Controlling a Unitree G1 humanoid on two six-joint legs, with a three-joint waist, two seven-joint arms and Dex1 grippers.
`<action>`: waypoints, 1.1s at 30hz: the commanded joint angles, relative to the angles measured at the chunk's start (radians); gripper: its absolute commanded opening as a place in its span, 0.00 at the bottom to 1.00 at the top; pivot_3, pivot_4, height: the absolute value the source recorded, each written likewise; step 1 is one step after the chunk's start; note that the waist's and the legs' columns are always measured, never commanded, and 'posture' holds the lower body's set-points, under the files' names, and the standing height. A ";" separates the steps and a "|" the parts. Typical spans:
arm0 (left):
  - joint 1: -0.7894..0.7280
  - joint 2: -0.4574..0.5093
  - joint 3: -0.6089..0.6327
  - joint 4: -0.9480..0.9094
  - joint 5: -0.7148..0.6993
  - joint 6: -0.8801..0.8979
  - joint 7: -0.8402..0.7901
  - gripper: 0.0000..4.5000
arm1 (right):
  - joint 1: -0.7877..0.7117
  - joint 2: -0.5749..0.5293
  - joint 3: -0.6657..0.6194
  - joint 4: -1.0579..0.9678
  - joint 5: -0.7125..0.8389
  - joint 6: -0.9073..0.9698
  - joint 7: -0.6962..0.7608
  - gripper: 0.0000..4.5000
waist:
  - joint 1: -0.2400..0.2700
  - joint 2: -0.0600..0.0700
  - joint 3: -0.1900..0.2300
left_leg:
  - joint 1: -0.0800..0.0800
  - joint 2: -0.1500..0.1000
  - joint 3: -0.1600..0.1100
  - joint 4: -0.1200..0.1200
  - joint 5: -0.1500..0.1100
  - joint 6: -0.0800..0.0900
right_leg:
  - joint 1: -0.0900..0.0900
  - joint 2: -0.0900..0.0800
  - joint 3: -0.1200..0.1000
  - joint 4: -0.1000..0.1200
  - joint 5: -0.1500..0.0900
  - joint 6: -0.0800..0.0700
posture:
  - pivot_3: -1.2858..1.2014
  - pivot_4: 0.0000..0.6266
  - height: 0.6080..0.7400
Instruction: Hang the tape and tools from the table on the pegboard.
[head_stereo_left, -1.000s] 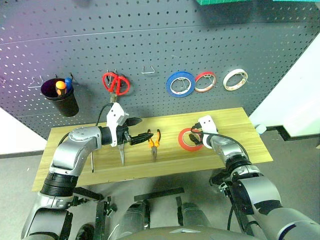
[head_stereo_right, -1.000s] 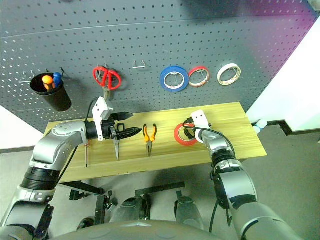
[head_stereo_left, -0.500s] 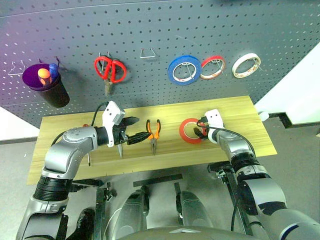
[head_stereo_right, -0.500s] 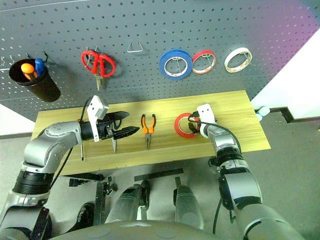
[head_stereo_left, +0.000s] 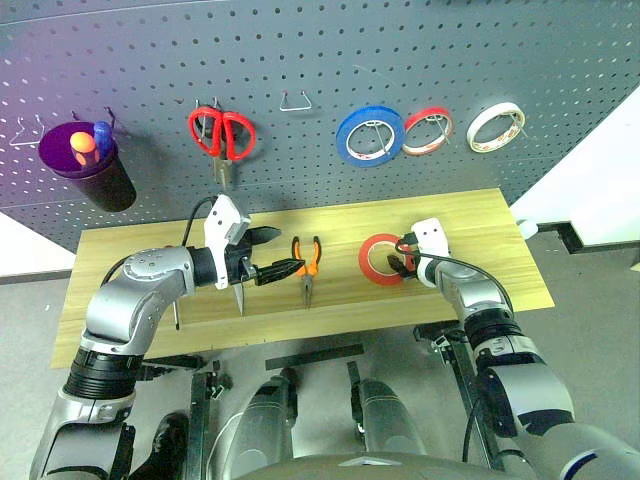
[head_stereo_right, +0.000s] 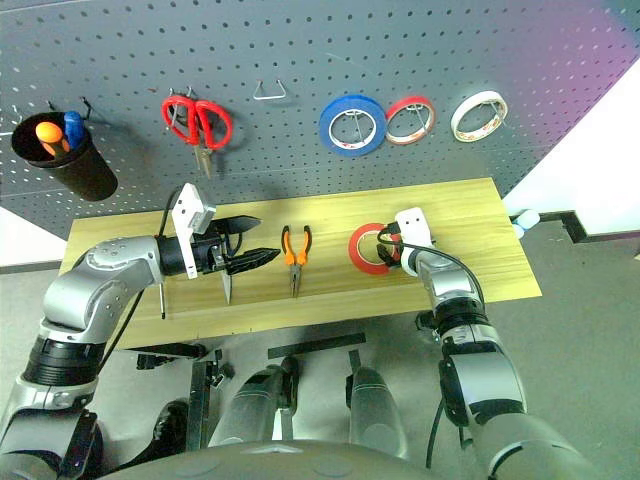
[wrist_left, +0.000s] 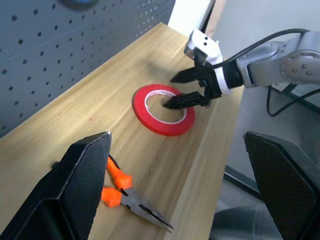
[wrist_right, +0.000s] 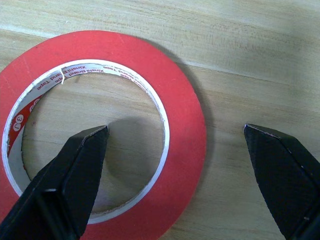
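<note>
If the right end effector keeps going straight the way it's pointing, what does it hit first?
Probably the orange-red tape roll: the open right end effector straddles its rim, one finger over the hole. Height above the table is unclear.

Tape (head_stereo_left: 381, 259) is lying right of centre on the bench (head_stereo_left: 470, 225); pliers (head_stereo_left: 307, 268) are lying mid-frame, scissors (head_stereo_left: 241, 296) and screwdriver (head_stereo_left: 178, 314) further left; pegboard (head_stereo_left: 300, 50) is filling the top.

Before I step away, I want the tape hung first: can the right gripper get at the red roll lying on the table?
Probably yes. The right gripper is open, its jaws straddling the near wall of the red tape roll, one finger over its open centre. Nothing lies between them.
</note>
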 joint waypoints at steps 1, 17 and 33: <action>-0.007 0.000 0.019 -0.030 -0.007 -0.023 0.006 1.00 | 0.025 0.009 0.012 0.070 -0.014 0.044 -0.013 0.92 | 0.000 0.000 0.000 | 0.000 0.000 0.000 0.000 0.000 0.000 | 0.000 0.000 0.000 0.000 0.000 0.000 | 0.50 0.57 1.00; 0.003 0.011 0.032 -0.056 -0.027 0.000 0.015 1.00 | -0.004 0.005 0.051 0.124 -0.041 -0.003 0.003 0.16 | 0.002 0.000 0.000 | 0.000 0.000 0.000 -0.002 -0.003 0.003 | 0.002 -0.001 -0.001 -0.014 0.002 -0.002 | 0.50 0.55 1.00; 0.004 0.011 0.048 -0.045 -0.031 -0.018 0.017 1.00 | 0.085 -0.013 -0.018 -0.048 0.039 -0.053 0.077 0.16 | 0.003 0.000 0.000 | -0.011 0.000 0.000 -0.004 -0.003 0.003 | -0.006 -0.001 -0.003 -0.015 0.002 -0.001 | 0.49 0.51 1.00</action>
